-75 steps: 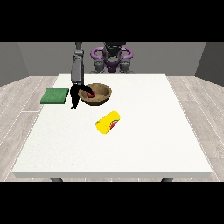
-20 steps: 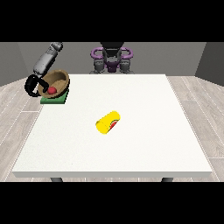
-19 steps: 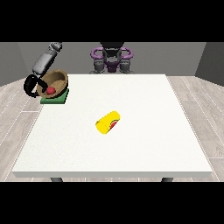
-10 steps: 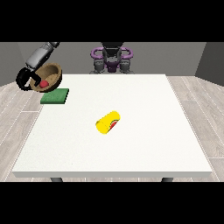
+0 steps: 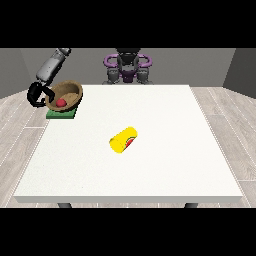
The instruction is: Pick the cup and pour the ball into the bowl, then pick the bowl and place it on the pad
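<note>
Bowl tilted over pad, cup left lying on table.
Nearest us the yellow cup (image 5: 123, 140) lies on its side mid-table, job done; at 10 o'clock the hand at the view's left (image 5: 36, 93) curls round the bowl (image 5: 65, 95), ball (image 5: 61, 102) inside, above the green pad (image 5: 61, 114). We judge placing is underway.

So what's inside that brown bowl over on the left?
A red ball lies inside the bowl, which tilts above the green pad. The hand at the view's left holds the bowl's rim. The bowl's near wall hides part of its bottom.
</note>
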Controlling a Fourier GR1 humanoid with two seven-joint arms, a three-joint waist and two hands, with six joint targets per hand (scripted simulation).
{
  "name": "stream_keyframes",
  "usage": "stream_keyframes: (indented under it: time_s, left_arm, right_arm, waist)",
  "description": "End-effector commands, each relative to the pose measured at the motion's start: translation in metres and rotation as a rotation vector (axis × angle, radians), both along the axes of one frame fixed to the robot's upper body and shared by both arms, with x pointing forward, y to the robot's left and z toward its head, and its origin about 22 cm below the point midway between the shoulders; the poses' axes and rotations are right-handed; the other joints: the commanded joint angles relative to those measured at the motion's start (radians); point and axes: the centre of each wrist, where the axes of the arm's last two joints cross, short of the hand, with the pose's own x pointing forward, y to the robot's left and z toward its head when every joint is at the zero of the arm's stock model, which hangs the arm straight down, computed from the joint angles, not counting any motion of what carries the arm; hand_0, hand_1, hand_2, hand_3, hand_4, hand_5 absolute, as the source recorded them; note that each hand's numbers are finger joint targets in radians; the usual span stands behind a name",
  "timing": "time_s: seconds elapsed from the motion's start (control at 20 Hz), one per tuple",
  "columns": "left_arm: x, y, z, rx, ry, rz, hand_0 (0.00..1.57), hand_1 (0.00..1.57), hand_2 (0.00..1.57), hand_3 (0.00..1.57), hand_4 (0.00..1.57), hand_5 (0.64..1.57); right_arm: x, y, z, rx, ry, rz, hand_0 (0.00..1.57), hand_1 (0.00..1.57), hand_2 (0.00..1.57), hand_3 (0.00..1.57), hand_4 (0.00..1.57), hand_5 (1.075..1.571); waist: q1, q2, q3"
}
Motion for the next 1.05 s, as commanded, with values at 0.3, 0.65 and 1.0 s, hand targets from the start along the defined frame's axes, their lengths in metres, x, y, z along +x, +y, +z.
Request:
stream_keyframes:
  time_s: [0.3, 0.65, 1.0]
  left_arm:
    - [-0.022, 0.004, 0.027, 0.009, -0.082, 0.002, 0.00, 0.00, 0.00, 0.00, 0.00, 1.517]
    - [-0.033, 0.012, 0.027, 0.012, -0.069, -0.002, 0.00, 0.00, 0.00, 0.00, 0.00, 1.514]
    - [-0.006, 0.002, -0.011, 0.001, 0.025, 0.015, 0.00, 0.00, 0.00, 0.00, 0.00, 1.515]
  right_arm:
    - [-0.027, -0.049, 0.012, 0.091, -0.021, -0.244, 1.21, 1.21, 1.26, 1.23, 0.00, 1.562]
    - [-0.030, -0.054, 0.013, 0.141, -0.048, -0.241, 0.68, 0.68, 0.56, 0.95, 0.00, 1.531]
    - [-0.020, -0.059, 0.075, 0.171, -0.048, -0.185, 0.13, 0.13, 0.28, 0.38, 0.00, 1.467]
  waist:
    - [0.010, 0.050, 0.0012]
    - [0.027, 0.057, 0.0007]
    - [-0.001, -0.030, -0.0007]
